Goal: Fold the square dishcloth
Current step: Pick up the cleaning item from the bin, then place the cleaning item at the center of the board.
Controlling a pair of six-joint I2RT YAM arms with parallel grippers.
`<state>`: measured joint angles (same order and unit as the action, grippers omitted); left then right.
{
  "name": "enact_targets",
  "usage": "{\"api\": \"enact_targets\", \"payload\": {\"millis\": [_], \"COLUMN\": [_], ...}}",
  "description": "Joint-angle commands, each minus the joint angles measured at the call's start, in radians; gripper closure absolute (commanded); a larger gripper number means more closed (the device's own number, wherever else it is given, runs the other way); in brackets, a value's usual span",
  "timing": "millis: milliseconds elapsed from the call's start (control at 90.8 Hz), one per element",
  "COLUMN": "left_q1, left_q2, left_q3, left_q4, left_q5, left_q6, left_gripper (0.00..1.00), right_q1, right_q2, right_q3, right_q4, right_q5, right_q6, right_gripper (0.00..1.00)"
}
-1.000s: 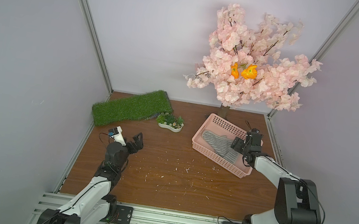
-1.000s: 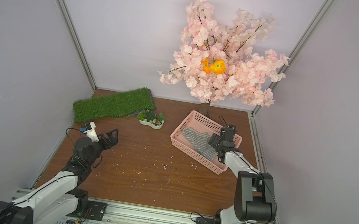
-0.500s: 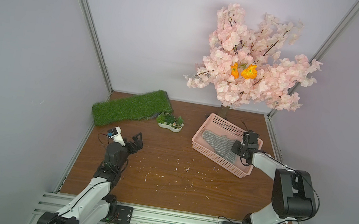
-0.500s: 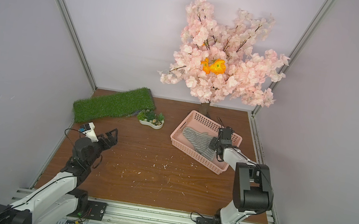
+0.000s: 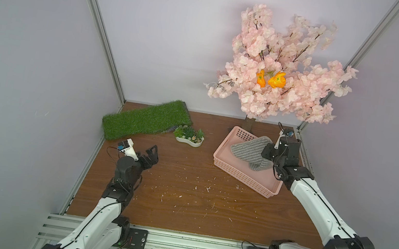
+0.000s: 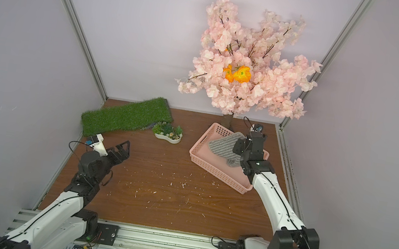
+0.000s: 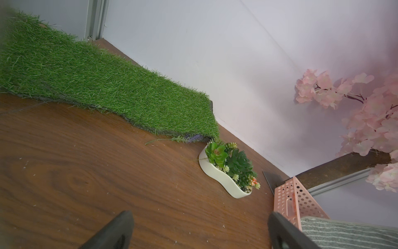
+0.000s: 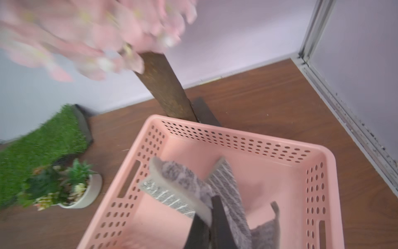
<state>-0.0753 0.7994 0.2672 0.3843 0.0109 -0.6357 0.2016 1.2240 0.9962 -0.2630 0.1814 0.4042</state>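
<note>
The square dishcloth [image 5: 249, 152] [image 6: 223, 149], grey with thin whitish stripes, hangs crumpled and partly raised inside the pink basket [image 5: 244, 177] [image 6: 215, 172] at the back right. My right gripper [image 5: 267, 152] [image 6: 238, 146] is shut on its hem. The right wrist view shows the dishcloth [image 8: 228, 183] pinched between the dark fingers of that gripper [image 8: 210, 210] above the basket [image 8: 237, 134]. My left gripper [image 5: 151, 153] [image 6: 124, 148] [image 7: 200, 217] hovers wide open and holds nothing over bare table at the left. Its wrist view catches an edge of the dishcloth [image 7: 349, 235].
A green grass mat [image 5: 144, 123] lies at the back left, with a white succulent planter [image 5: 189, 137] beside it. A pink blossom tree [image 5: 280, 70] stands behind the basket, and its trunk [image 8: 165, 86] touches the far rim. Walls enclose three sides. Crumbs dot the wooden table [image 5: 195, 197].
My right gripper has shut on the dishcloth's hem and drawn that part up, so the cloth no longer lies flat in the basket. The left arm has stayed still.
</note>
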Motion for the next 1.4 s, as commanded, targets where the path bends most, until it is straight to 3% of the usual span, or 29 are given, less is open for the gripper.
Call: {"api": "enact_targets", "payload": {"millis": [0,429,693,881,1112,1255,1387], "left_q1": [0.012,0.013,0.012,0.012,0.012,0.012,0.012], "left_q2": [0.002,0.001,-0.029,-0.061,-0.147,-0.196,-0.169], "left_q3": [0.039,0.05,0.086,0.163,0.25,0.265,0.281], "left_q4": [-0.053,-0.08,-0.159,-0.354,-0.569,-0.57,-0.561], "left_q5": [-0.015,-0.008,-0.053,-0.169,-0.309,-0.304,-0.257], "left_q6": [-0.013,-0.033,-0.08,-0.162,-0.23,-0.225,-0.19], "left_gripper": [0.01,0.01,0.01,0.01,0.01,0.0,0.01], "right_q1": [0.056,0.431,0.699,0.847,0.944,0.955,0.91], "right_q2": [-0.068,-0.059,0.118,0.256,0.42,0.449,0.427], "right_q3": [0.065,0.346,0.521,0.608,0.703,0.687,0.562], "right_q4": [-0.065,-0.118,-0.11,-0.067,-0.043,-0.059,-0.073], "right_q5": [0.062,0.11,0.168,0.165,0.102,0.113,0.164], "right_q6": [-0.014,0.003,-0.015,0.035,0.147,0.205,0.26], "right_gripper": [1.0,1.0,1.0,1.0,1.0,1.0,1.0]}}
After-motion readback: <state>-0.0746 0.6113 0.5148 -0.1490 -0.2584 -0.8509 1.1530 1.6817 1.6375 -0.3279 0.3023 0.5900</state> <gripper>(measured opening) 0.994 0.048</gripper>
